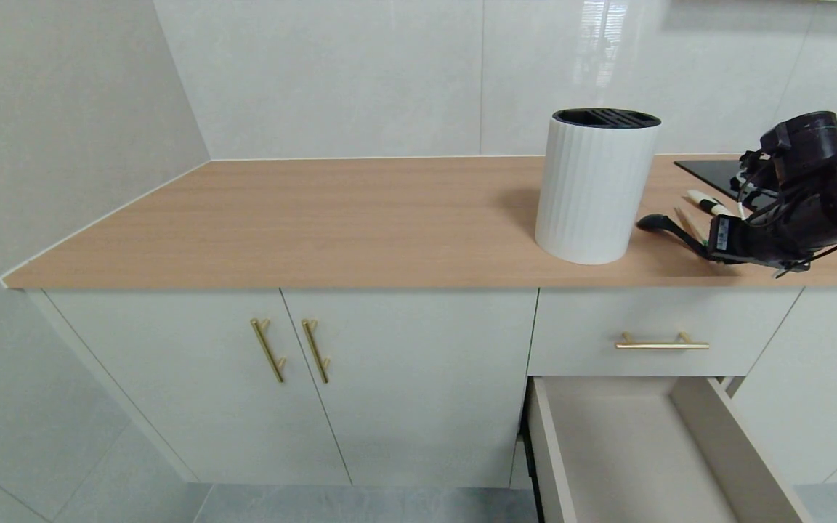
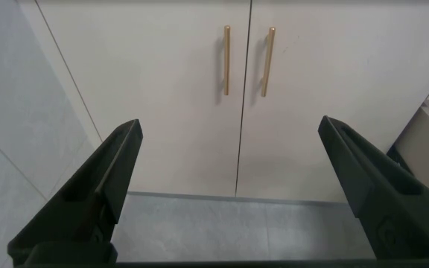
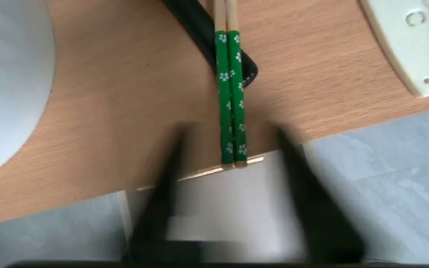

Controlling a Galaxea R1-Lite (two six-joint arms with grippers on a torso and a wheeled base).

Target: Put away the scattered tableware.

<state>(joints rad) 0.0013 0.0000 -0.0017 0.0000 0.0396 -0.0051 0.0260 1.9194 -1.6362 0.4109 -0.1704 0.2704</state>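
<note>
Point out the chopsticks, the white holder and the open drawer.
chopsticks (image 3: 230, 97), right wrist view, green patterned ends.
white holder (image 1: 593, 196), head view, ribbed side wall.
open drawer (image 1: 629, 450), head view, bare inside floor.

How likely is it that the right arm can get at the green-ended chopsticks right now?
Probably yes: the closing right claw flanks the chopsticks at the edge of the counter, with nothing in between.

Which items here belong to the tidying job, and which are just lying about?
Job: chopsticks, black utensil, white utensil, plus likely storage: ribbed white holder, open drawer.
Lying about: cooktop, cabinet doors.
</note>
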